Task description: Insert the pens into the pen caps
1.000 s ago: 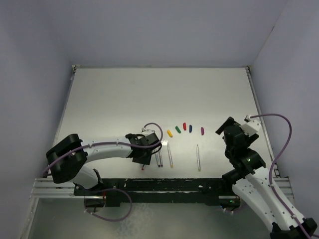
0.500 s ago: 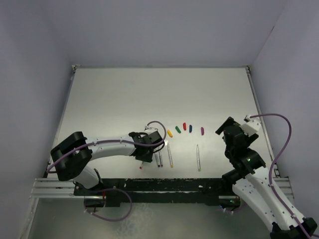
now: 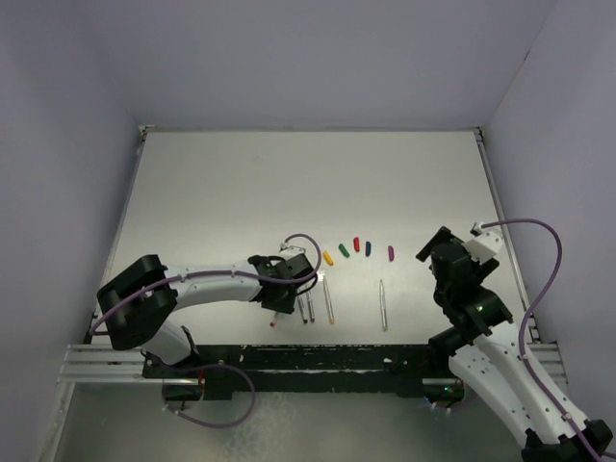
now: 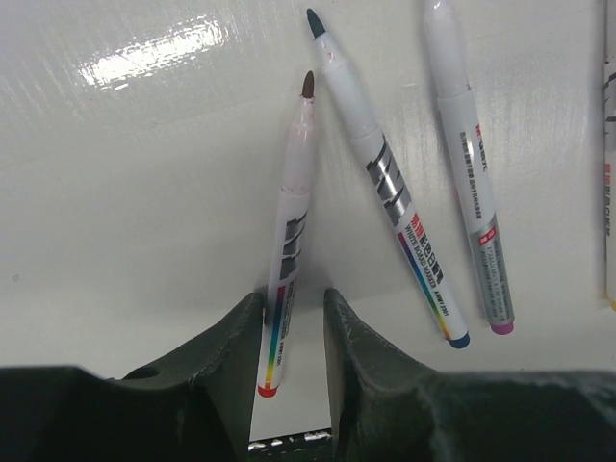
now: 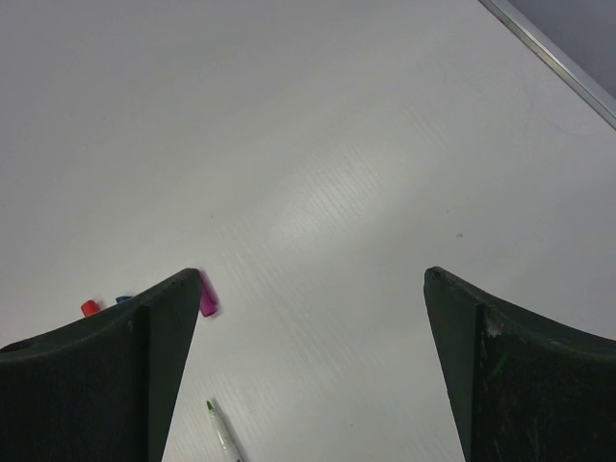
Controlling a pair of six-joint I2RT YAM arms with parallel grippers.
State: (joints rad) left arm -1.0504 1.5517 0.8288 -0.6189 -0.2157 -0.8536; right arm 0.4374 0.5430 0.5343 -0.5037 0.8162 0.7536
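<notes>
You've got a glossy flat white counter [image 3: 289, 183] boxed in by plain pale lavender walls [image 3: 318, 58]. There's a thin silver metal strip [image 5: 553, 62] along its right edge and a slotted aluminium rail [image 3: 96, 361] across the near side.

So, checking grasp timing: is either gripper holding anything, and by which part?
Nothing yet. The left gripper straddles the red-ended pen at its tail, unclamped; the right gripper is open, empty.
</notes>
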